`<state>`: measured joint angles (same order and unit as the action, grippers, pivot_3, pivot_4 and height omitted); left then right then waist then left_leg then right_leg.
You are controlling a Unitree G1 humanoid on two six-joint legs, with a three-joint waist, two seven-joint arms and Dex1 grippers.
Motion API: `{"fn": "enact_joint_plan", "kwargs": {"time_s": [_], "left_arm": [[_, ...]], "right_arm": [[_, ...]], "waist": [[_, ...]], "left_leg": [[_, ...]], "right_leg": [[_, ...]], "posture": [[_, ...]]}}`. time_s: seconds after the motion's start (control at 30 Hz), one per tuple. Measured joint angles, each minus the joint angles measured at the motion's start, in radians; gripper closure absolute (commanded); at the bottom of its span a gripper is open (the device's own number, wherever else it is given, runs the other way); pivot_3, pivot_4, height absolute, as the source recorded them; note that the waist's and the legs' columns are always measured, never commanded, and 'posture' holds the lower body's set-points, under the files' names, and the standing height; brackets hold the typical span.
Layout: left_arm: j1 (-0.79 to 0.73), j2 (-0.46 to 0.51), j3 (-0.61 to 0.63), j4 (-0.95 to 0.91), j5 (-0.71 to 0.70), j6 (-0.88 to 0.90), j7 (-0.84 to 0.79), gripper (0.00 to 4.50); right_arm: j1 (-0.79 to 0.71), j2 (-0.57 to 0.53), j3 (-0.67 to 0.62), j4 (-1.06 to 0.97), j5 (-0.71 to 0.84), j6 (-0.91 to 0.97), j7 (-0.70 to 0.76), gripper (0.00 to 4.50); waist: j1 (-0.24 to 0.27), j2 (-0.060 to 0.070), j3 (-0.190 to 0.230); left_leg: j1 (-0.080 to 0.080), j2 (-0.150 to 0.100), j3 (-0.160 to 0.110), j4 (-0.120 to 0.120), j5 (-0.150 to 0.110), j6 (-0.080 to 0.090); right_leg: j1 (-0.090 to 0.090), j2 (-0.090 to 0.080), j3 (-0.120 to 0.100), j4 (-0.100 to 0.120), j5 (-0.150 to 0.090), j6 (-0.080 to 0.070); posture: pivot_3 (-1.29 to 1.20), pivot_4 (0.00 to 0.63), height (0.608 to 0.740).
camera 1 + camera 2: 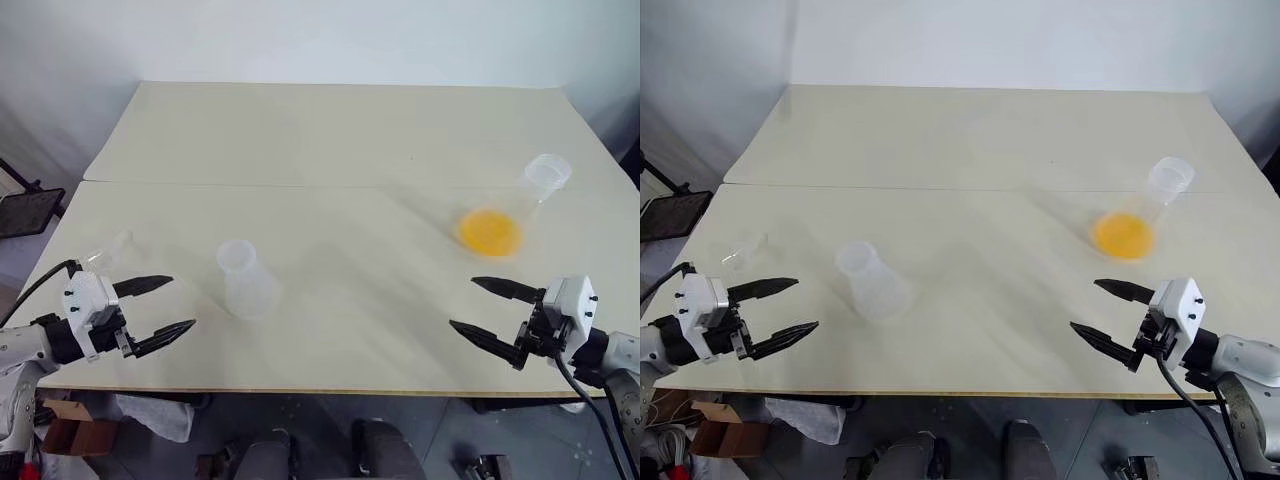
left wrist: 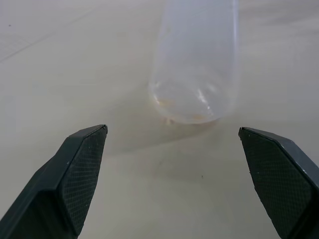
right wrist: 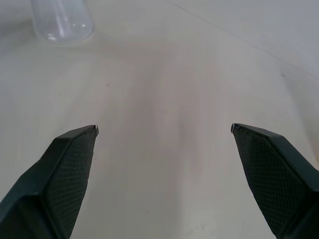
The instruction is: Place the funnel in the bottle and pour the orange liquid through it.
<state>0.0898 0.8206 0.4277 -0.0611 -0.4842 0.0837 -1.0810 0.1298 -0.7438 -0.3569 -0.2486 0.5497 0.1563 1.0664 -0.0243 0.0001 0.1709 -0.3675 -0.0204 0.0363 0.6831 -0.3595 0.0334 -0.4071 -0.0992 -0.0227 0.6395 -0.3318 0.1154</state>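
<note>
So the cream table has three bits of glassware-looking plastic on it; the bottle, the milky frosted flask with the short wide neck, stands upright toward the left side near the front edge; the funnel is further left still, near the table's left edge, clear enough that I can barely make it out, and I can't tell how it's lying. Way over on the right is a transparent flask with the longer neck, and the orange liquid sits in its base as a bright round patch. The left gripper hovers over the front left corner, fingers spread wide, nothing between them, just beside the bottle and pointed at it; the right gripper hangs over the front right, also wide apart and holding nothing, a bit in front of the transparent flask.
</note>
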Motion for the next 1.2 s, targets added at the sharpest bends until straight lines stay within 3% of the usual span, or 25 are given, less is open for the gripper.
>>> {"fn": "enact_joint_plan", "kwargs": {"time_s": [0.7,0.87,1.2], "left_arm": [[0.016,-0.029,0.008,0.033,-0.001,-0.010,0.010,0.02],[0.061,-0.038,0.069,0.073,-0.004,-0.026,0.019,0.02],[0.164,-0.068,0.176,0.146,-0.051,-0.038,-0.020,0.02]], "right_arm": [[-0.061,0.005,0.020,-0.005,0.026,0.049,-0.011,0.00],[-0.152,0.017,0.048,-0.081,0.101,0.118,-0.036,0.00],[-0.155,0.017,0.122,-0.143,0.097,0.127,-0.010,0.00]], "waist": [[0.000,0.000,0.000],[-0.003,0.000,0.000],[0.008,-0.003,-0.002]], "left_leg": [[0.000,0.000,0.000,0.001,0.000,0.000],[0.000,0.001,0.000,0.001,0.000,-0.001],[0.000,0.000,-0.001,0.001,-0.001,0.001]], "right_leg": [[0.000,0.000,0.000,0.002,0.000,0.000],[-0.001,0.001,-0.001,0.003,0.000,0.000],[0.000,-0.001,-0.001,0.001,0.000,0.000]], "posture": [[0.00,0.150,0.740],[0.00,0.150,0.740],[0.00,0.150,0.740]]}}
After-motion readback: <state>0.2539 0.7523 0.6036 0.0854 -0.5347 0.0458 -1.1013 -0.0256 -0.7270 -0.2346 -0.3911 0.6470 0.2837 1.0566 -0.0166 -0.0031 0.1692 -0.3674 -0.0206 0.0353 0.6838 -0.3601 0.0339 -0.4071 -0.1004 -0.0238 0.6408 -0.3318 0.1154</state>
